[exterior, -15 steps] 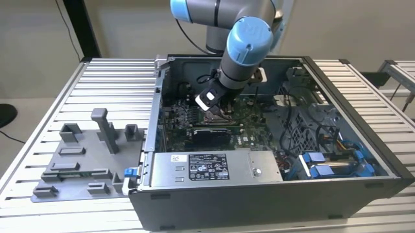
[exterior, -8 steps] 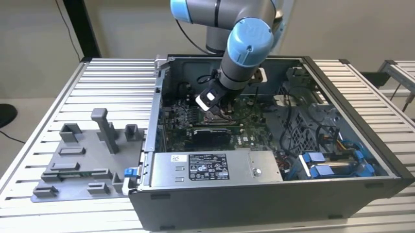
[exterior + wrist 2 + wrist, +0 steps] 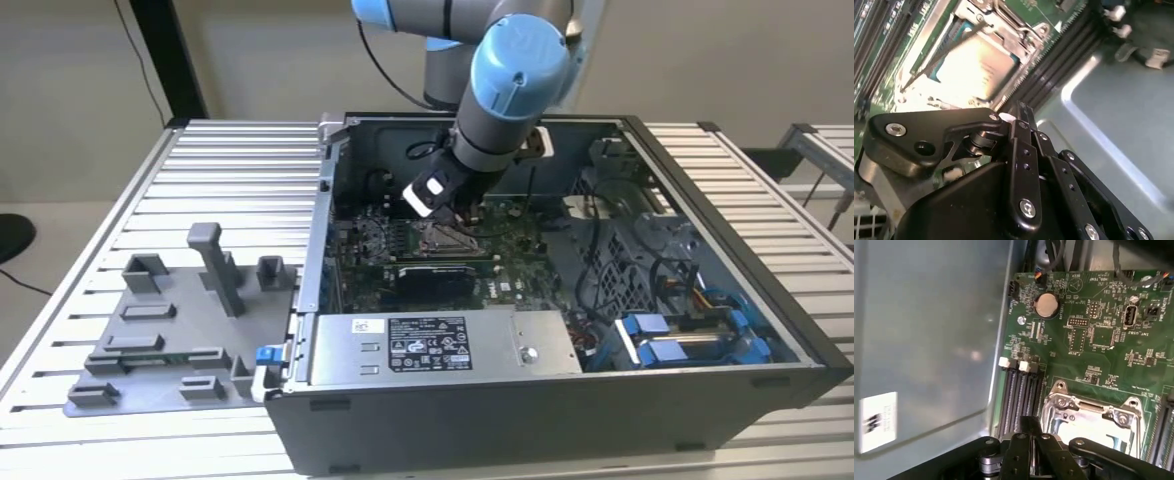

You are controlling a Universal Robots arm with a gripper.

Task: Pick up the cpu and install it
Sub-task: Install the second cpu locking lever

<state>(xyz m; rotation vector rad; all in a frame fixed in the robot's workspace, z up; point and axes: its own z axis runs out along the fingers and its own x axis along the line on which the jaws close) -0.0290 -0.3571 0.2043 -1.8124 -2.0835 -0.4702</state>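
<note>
Black metal fingers of my claw (image 3: pixel 1021 112) are pressed together, holding nothing, just beside the square metal-framed socket (image 3: pixel 1089 415) on the green motherboard (image 3: pixel 1094 330). The silvery flat square cpu (image 3: pixel 979 67) lies inside that socket, in the open grey computer case (image 3: pixel 561 400).

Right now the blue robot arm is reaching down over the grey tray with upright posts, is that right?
Not quite. The arm reaches down into the open computer case, not over the grey tray, which stands beside it on the exterior view's left. The exterior view shows the gripper above the socket inside.
</note>
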